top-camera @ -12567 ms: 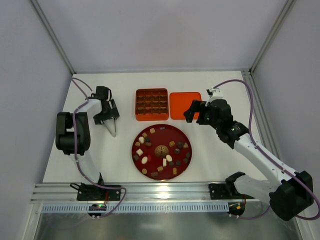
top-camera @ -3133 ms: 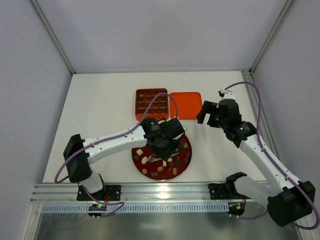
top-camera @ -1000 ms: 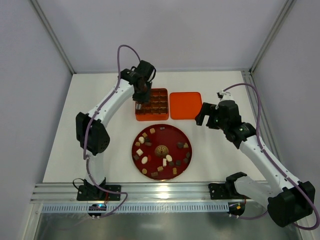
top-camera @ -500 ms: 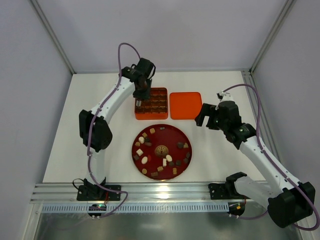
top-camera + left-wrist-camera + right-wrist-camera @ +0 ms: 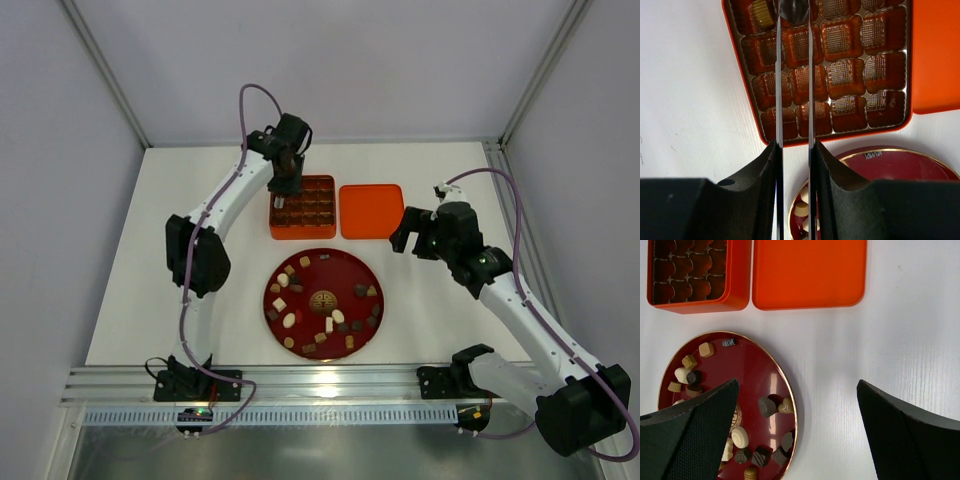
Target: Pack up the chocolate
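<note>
At the tray's (image 5: 303, 238) far row, our left gripper (image 5: 282, 199) is clamped on a dark piece (image 5: 794, 11), over the second cell from the left. We can't tell its long axis because the frame edge crops it. A tan piece (image 5: 760, 12) sits slightly askew in the far-left corner cell. The lid (image 5: 371, 211) lies just beside the tray's right edge. The plate (image 5: 747, 367) is near the tray's front edge, with a thin strip of table (image 5: 430, 180) between. The rest of the chocolate (image 5: 740, 437) is scattered on the plate, axes pointing every way. Our right gripper (image 5: 797, 385) hangs with jaws wide apart, above the plate's right rim and the bare table beside it.
</note>
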Robot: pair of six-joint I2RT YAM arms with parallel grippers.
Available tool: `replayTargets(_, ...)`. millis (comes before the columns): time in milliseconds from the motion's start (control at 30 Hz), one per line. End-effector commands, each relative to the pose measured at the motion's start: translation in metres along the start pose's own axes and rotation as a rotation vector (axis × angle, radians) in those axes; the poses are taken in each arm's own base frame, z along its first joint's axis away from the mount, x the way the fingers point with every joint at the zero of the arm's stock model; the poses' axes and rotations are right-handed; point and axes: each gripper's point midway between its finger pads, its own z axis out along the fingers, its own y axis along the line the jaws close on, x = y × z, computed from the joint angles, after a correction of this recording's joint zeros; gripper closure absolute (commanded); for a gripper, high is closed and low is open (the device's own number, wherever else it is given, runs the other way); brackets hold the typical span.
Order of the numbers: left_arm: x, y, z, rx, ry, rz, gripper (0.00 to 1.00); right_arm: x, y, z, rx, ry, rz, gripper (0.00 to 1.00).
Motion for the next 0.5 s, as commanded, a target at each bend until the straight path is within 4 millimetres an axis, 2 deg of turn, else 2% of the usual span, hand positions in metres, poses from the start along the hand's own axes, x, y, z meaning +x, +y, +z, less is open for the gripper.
replayTargets(0,-0.0196,0.0067,-0.0074,-0.012,-0.065,0.002,0.70,-0.0062,0.0035,-0.0045,-0.019,-0.029,0.008,0.00)
replayTargets(467,-0.0186,0.0079,-0.0099,-0.014,-0.064,0.009,0.57,-0.0055,0.0034,-0.0029,-0.020,-0.027,0.010,0.00)
